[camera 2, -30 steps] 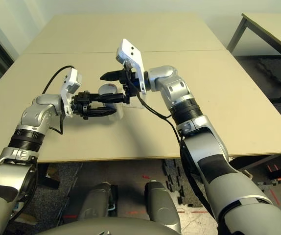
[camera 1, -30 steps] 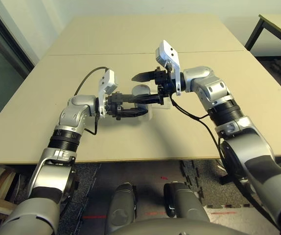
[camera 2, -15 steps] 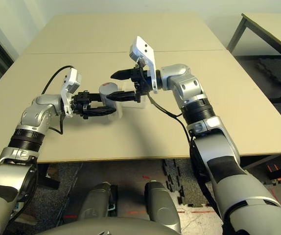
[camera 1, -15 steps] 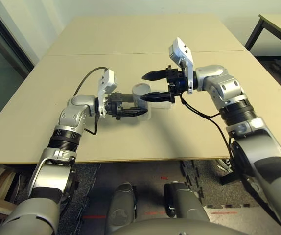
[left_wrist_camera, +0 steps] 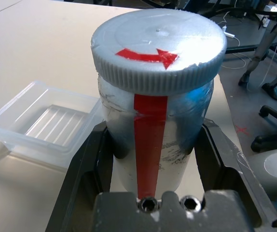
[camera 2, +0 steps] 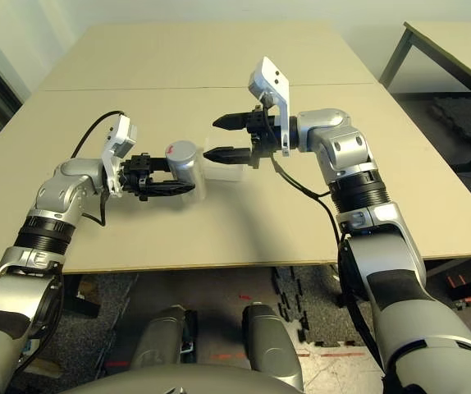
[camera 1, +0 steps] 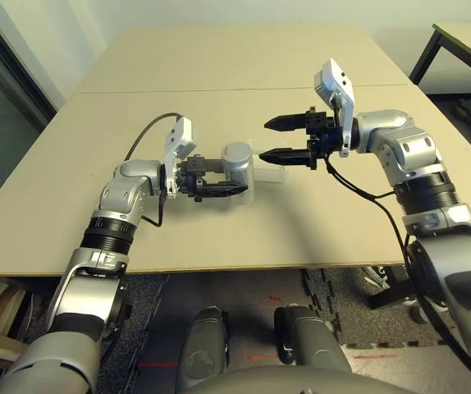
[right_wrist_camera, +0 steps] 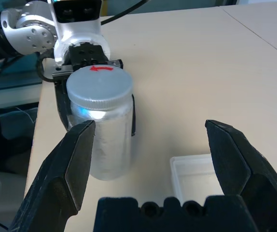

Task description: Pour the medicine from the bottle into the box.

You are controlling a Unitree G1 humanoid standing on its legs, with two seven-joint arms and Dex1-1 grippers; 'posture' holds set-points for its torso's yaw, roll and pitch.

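Left wrist view: my left gripper point(left_wrist_camera: 153, 145) clasps the lidded bottle point(left_wrist_camera: 150, 101); my right gripper point(right_wrist_camera: 150, 140) gapes empty, the box point(left_wrist_camera: 47, 121) beside the bottle. If I twist the cap point(left_wrist_camera: 160, 50) off carelessly, the bottle could slip round in my grasp.

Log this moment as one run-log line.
left claw: shut on bottle | lid: on | right claw: open, empty | box: beside bottle | pour: not started
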